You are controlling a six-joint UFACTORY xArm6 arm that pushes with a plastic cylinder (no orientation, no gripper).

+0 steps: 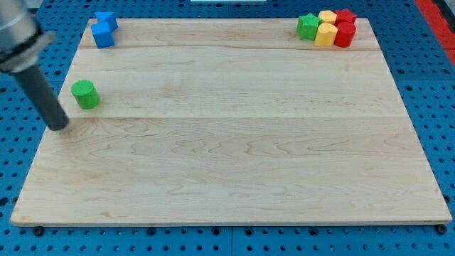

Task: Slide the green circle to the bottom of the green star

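Camera view: my tip (60,126), a bare rod with no hand to open or close, rests just left and below the green circle (85,94), near the counter's (234,163) left edge. Judging by this, the push hasn't begun; next, drive rightward toward the green star (308,25), stopping beneath it. Yellow blocks (326,30) and red blocks (344,28) crowd its right; blue blocks (104,30) sit top-left.

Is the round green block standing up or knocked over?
Standing up. The green circle shows its flat round top facing upward, and it sits on the board. My tip is just below-left, apart.
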